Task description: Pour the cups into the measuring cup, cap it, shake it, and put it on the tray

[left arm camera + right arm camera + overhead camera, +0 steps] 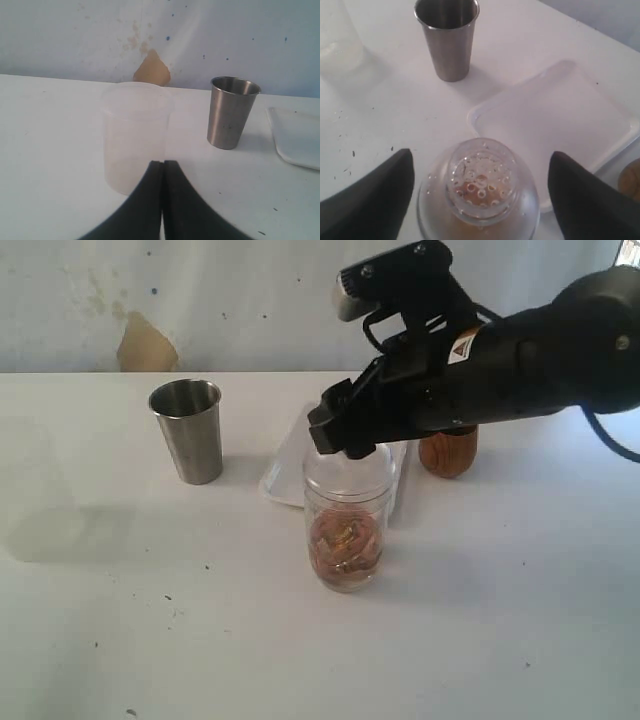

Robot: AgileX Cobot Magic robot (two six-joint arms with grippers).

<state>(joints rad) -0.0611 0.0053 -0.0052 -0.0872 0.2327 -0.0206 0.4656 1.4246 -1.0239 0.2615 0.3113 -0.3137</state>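
Note:
The clear measuring cup point(345, 530) stands mid-table with brown contents and a domed strainer cap point(480, 185) on top. My right gripper point(345, 445) point(481, 160) hangs just over that cap, open, one finger on each side and neither touching it. The steel tumbler point(190, 430) point(231, 112) point(447, 37) stands upright to the back left. The wooden cup point(448, 452) point(631, 180) is partly hidden behind the right arm. The white tray point(285, 465) point(560, 115) point(297, 135) lies right behind the measuring cup. My left gripper point(163, 165) is shut on nothing and is out of the exterior view.
A frosted milky-white cup point(135, 135) point(337, 40) stands at the far left, directly ahead of the left gripper. A brown torn patch point(145, 345) marks the back wall. The right arm point(520, 360) spans the table's right side above the tray.

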